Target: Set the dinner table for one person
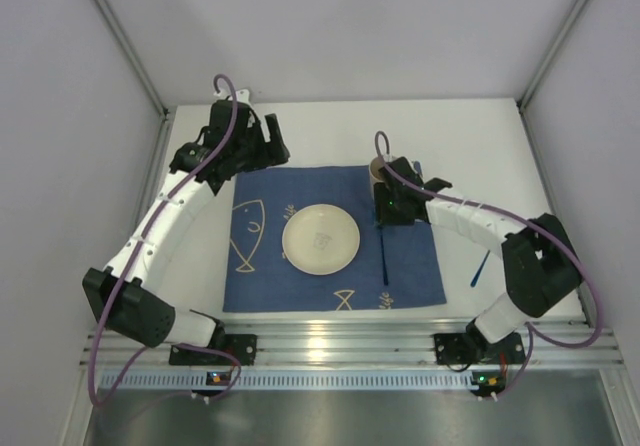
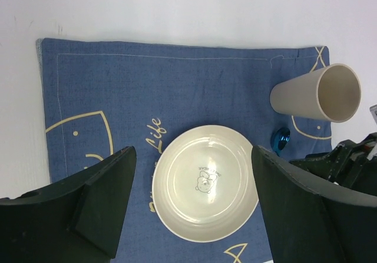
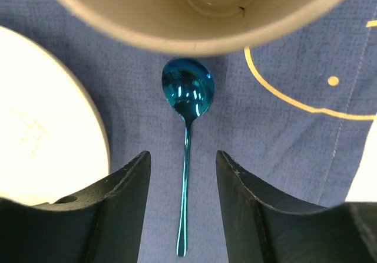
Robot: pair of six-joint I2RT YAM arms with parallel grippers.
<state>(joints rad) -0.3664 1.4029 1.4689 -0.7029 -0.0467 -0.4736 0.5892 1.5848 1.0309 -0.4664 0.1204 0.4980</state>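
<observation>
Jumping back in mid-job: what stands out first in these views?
A dark blue cloth with cream fish drawings lies spread flat in the middle, a cream plate at its centre. A beige cup stands at the cloth's far right corner. A shiny blue spoon lies right of the plate, with the right tool open above it.

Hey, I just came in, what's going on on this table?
Two robot arms are setting a place for one. A blue cloth lies on the white table, with a plate in its middle, a cup at its far right corner and a blue spoon right of the plate. The right gripper hovers open over that spoon, not touching it. The left gripper, also open, hangs near the cloth's far left corner. Another blue utensil lies on the bare table, right of the cloth.
</observation>
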